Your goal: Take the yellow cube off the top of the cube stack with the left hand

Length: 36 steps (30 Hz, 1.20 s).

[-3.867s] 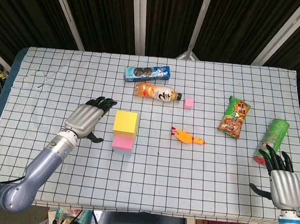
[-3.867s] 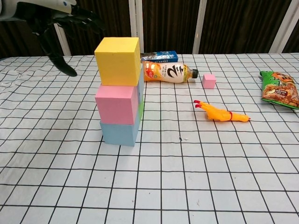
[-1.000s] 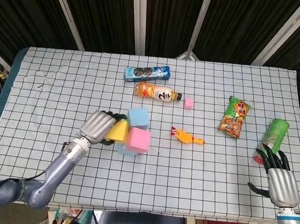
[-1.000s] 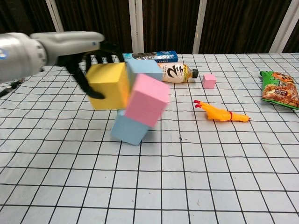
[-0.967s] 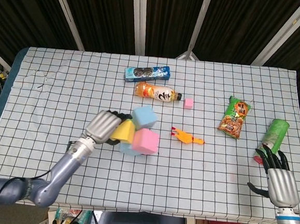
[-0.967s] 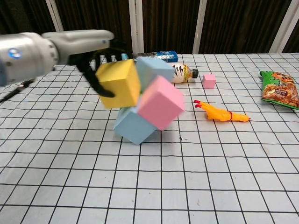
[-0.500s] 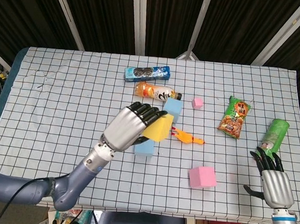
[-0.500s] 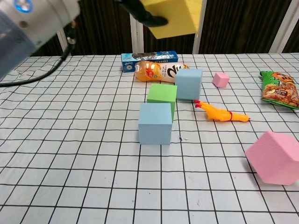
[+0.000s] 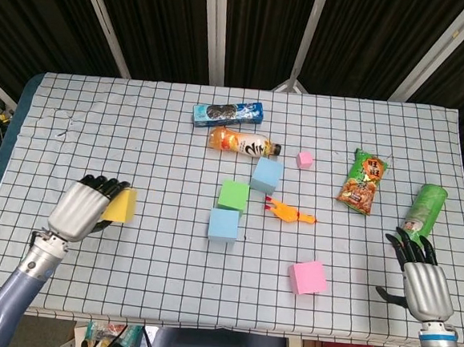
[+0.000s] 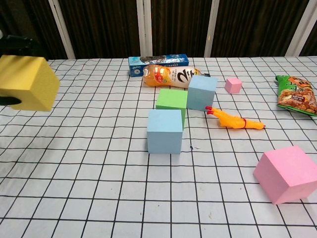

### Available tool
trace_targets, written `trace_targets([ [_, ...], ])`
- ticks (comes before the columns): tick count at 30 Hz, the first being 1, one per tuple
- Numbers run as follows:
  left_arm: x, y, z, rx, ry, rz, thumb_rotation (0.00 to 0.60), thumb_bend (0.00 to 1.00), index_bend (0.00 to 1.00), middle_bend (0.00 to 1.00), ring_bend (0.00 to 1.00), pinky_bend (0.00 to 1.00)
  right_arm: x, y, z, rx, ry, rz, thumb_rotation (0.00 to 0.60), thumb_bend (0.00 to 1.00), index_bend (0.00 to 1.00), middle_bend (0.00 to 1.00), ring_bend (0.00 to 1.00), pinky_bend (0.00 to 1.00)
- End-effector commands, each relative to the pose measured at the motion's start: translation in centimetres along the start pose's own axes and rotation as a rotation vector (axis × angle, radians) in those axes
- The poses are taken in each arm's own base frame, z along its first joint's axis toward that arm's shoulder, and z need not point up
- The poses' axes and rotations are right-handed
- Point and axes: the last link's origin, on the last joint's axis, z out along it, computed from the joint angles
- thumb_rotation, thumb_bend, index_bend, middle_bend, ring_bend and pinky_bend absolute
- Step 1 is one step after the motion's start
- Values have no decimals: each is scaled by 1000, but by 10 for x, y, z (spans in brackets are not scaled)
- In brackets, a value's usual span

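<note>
My left hand point(image 9: 84, 208) grips the yellow cube point(image 9: 122, 205) at the front left of the table, well away from the other cubes. In the chest view the yellow cube point(image 10: 27, 83) hangs at the left edge, with only dark fingertips point(image 10: 11, 101) showing beside it. No stack stands: a blue cube point(image 9: 223, 224), a green cube point(image 9: 233, 195) and a lighter blue cube point(image 9: 266, 175) lie on the cloth near the middle, and the pink cube point(image 9: 308, 277) lies to the front right. My right hand point(image 9: 421, 278) is open near the front right corner, holding nothing.
At the back lie a cookie pack point(image 9: 228, 114), an orange bottle point(image 9: 244, 142) and a small pink cube point(image 9: 304, 159). A toy chicken point(image 9: 289, 212) lies right of the green cube. A snack bag point(image 9: 365, 181) and a green can point(image 9: 425, 210) are at the right.
My left hand has carried the yellow cube from above the middle of the table to the front left. The pink cube has settled at the front right.
</note>
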Motion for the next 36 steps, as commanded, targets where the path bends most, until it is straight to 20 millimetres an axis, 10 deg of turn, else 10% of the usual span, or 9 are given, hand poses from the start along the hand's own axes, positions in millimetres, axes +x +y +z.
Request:
trace_targets([
  [1,-20,-35,-28,114,-1,-69,600,297,259,451,371,423,0,0,0,1,-1,0,600,0,143,72,175,23],
  [8,-44,-57,-14,163,-28,-176,600,267,236,429,342,416,0,0,0,-2,2,-2,600,0,143,72,176,23],
  [18,-54,-37,43,122,-60,-281,600,176,214,351,253,403,0,1,1,-5,3,-2,600,0,143,72,176,23],
  [25,-41,-11,68,57,-54,-315,600,22,51,51,0,93,1,2,1,-9,4,3,600,0,143,72,176,23],
  [31,-27,-3,48,16,-184,-293,600,0,0,0,0,7,4,3,1,-8,9,14,600,0,142,72,175,23],
  [36,8,-15,-12,66,-132,-278,600,6,8,12,0,62,6,5,0,-9,13,24,600,0,143,72,176,23],
])
